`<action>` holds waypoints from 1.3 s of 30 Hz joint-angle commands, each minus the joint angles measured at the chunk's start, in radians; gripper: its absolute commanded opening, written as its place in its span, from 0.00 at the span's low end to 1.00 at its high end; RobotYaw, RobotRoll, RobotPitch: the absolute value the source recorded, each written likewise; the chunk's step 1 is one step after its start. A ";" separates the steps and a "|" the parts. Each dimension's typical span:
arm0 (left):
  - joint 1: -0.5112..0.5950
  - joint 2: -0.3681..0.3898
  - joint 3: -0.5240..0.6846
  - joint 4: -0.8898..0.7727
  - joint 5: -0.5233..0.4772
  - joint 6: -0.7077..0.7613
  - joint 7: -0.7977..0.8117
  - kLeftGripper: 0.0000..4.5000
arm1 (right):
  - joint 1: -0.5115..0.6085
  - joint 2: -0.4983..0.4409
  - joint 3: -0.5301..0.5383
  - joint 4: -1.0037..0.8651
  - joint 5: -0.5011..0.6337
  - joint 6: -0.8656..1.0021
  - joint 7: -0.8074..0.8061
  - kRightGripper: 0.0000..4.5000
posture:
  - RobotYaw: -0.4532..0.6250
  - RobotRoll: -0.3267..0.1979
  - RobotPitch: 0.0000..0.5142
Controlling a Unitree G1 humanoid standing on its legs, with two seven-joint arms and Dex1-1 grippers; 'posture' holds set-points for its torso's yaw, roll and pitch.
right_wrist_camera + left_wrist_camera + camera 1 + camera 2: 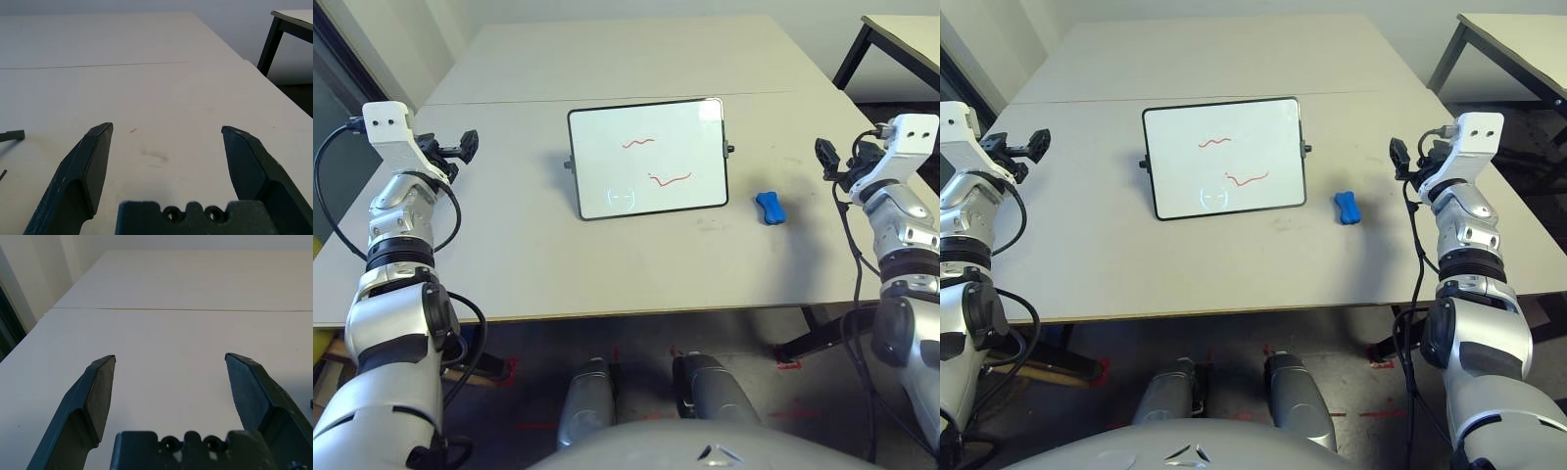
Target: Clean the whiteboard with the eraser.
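Note:
The whiteboard (648, 157) lies in the middle of the table, black-framed, with two red squiggles and a faint bluish smiley on it. To its right rests the small blue eraser (770, 208), flat on the tabletop. My left gripper (462, 149) hovers over the table's left side, well away from the board, open with nothing between its fingers (98, 391). My right gripper (830, 157) hangs open to the right of the eraser and a little beyond it, with bare table between its fingers (93, 166).
The pale table (636, 264) has a seam line running across behind the board. A second table (901, 39) with black legs stands at the back right. The table's front edge lies close to my body.

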 commanded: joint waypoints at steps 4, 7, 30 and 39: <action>0.018 -0.004 0.007 0.007 -0.001 -0.002 0.002 1.00 | -0.007 -0.003 -0.002 0.009 0.003 -0.011 -0.003 0.99 | 0.32 0.62 0.11; 0.025 -0.012 -0.002 -0.023 -0.005 0.004 -0.033 1.00 | -0.009 -0.002 -0.003 0.002 0.004 -0.008 -0.005 0.99 | 0.32 0.62 0.12; 0.532 -0.076 -0.251 -1.092 -0.199 0.452 -0.406 1.00 | 0.032 0.049 0.087 -0.330 0.012 0.247 0.021 0.99 | 0.32 0.62 0.19; 0.510 -0.098 -0.305 -1.062 -0.166 0.401 -0.421 1.00 | 0.064 -0.097 0.260 -0.781 -0.035 0.928 0.004 0.99 | 0.29 0.62 0.17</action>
